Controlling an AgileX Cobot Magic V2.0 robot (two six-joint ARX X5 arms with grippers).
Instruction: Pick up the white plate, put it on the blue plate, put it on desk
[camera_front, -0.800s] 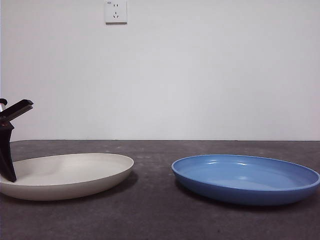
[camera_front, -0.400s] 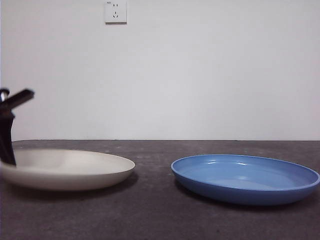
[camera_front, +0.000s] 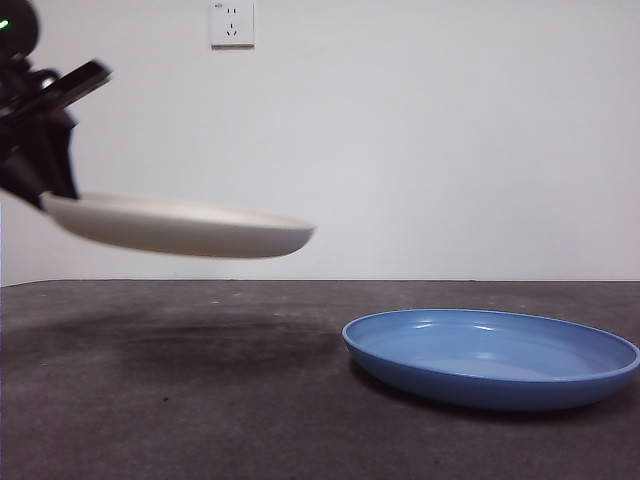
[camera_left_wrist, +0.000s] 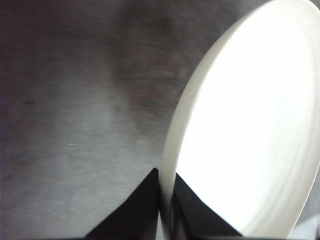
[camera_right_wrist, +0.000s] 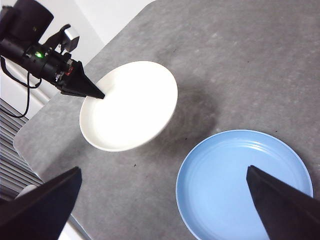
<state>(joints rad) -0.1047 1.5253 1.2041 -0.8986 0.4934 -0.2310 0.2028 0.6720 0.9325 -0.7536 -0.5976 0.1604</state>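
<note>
Two plates shared the scene, and nothing stood between them. On the wall behind, a white socket (camera_front: 231, 23) sat high above the desk (camera_front: 250, 400), whose dark grey-brown, mottled matte top ran the full width of the front view. At the left of that view the left gripper (camera_front: 42, 190) came in from the upper corner, black and angular, its jaws pinched on the near rim of the white plate (camera_front: 180, 225). The left wrist view showed this closely: the two black jaws met with only the thin cream edge (camera_left_wrist: 167, 165) between them. The white plate hung clear of the desk, roughly level with its free edge pointing toward the blue one, and a soft shadow (camera_front: 210, 340) lay on the surface beneath it. It was matte, plain and shallow with a raised rim. To the right, the blue plate (camera_front: 490, 358) rested flat on the desk, glossy, round and shallow, apart from the lifted plate. The right gripper (camera_right_wrist: 165, 210) waited high above, its jaws spread wide and holding nothing.
</note>
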